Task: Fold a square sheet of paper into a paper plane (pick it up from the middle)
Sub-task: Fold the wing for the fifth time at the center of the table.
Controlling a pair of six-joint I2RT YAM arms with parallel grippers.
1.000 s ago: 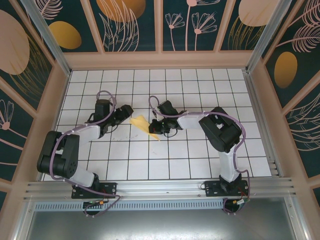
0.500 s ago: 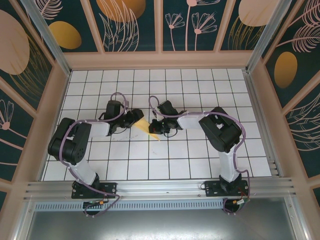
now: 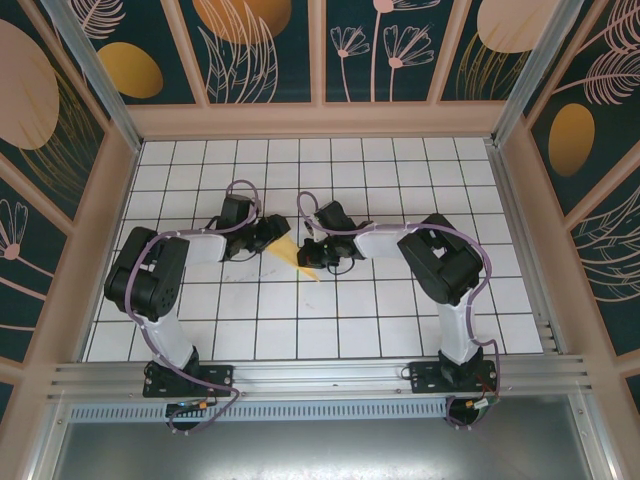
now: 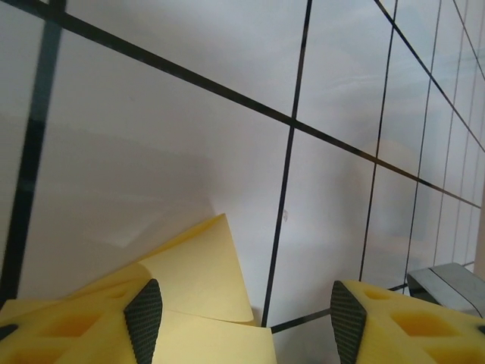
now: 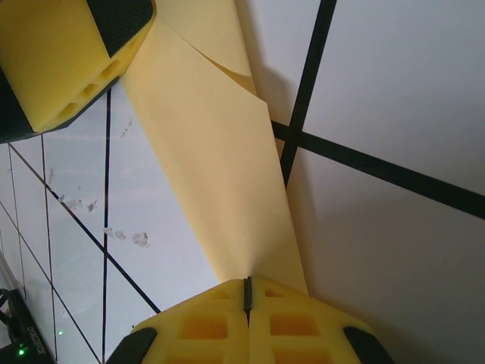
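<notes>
The pale-yellow sheet of paper [image 3: 296,256] is folded into a pointed wedge and sits mid-table between the two arms. My right gripper [image 3: 314,252] is shut on its lower end; in the right wrist view the paper [image 5: 220,174] runs up out of the closed fingertips [image 5: 247,292]. My left gripper [image 3: 275,236] is at the paper's upper left end and open. In the left wrist view the folded layers [image 4: 198,280] lie between the jaws [image 4: 242,322], close to the left pad [image 4: 144,318] and well clear of the right pad. One left finger [image 5: 61,53] sits above the paper's far end.
The white table [image 3: 400,320] carries a black grid, with a few smudges [image 5: 125,236] beside the paper. Wooden walls [image 3: 520,200] close off three sides. A metal rail [image 3: 320,375] with both arm bases runs along the near edge.
The left arm has swung right and brought its open gripper up to the paper's upper left end. The right arm and the paper have stayed where they were.
</notes>
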